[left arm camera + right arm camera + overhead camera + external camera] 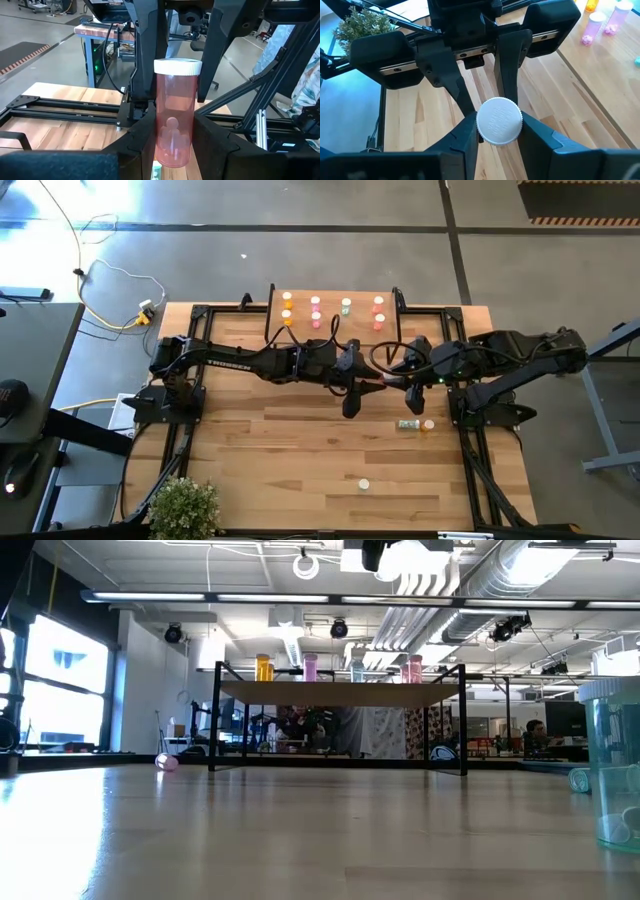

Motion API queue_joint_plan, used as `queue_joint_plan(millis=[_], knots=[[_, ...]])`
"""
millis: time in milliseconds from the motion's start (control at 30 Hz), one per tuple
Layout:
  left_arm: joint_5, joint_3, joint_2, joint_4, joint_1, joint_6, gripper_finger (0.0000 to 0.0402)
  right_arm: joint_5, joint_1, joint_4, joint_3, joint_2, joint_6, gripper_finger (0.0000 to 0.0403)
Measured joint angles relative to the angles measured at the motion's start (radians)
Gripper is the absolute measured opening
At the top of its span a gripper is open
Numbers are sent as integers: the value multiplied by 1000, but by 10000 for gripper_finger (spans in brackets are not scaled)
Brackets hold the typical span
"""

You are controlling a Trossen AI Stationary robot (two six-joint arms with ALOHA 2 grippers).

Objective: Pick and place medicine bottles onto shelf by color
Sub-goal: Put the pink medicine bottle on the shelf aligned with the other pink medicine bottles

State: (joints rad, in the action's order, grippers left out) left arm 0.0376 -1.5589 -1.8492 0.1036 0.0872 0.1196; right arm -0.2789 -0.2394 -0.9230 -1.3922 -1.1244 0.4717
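Observation:
A pink-red bottle (pixel 172 120) with a white cap (pixel 499 120) is held above the table's middle between both grippers. My left gripper (pixel 366 380) (pixel 175 137) is shut on its body. My right gripper (pixel 393 380) (pixel 499 134) is shut on its cap end and faces the left one. The shelf (pixel 335 330) (pixel 340 694) stands at the table's far edge. Orange (pixel 287 308), pink (pixel 316 312), teal (pixel 346 307) and red (pixel 378 312) bottles stand upright on it. A teal bottle (pixel 408 424) lies on the table beside an orange one (pixel 428 424). My left gripper pinches the lower part of the bottle's body (pixel 170 145) between its two fingers (pixel 142 137). It comes level from the table's left. The bottle is lifted clear of the table with its cap pointing away from the gripper. My right gripper pinches the sides of the white cap (pixel 492 137) between its two fingers (pixel 537 137). It comes slanting down from the table's right, and the cap's top faces its wrist.
A small white-capped bottle (pixel 364 483) sits near the table's near edge. A potted plant (pixel 185 505) stands at the near left corner. In the low view a pink bottle (pixel 166 762) lies at the left and a teal bottle (pixel 612 765) stands close at the right.

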Motion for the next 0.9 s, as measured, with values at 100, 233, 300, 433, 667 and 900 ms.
queue_joint_plan(millis=[100,233,300,433,667,900], knots=[[0,0,0,0,0,1,104,0,0,0,0,0,0,105],[2,0,0,-1,3,0,110,-4,0,0,0,0,3,104],[3,0,0,-3,7,0,121,-8,0,-1,0,0,15,104],[26,0,0,-30,18,0,160,-38,0,-2,0,0,26,104],[46,0,11,-124,61,31,228,-111,0,-17,0,0,55,103],[45,0,82,-233,148,-67,240,-247,12,-42,0,0,71,103]])
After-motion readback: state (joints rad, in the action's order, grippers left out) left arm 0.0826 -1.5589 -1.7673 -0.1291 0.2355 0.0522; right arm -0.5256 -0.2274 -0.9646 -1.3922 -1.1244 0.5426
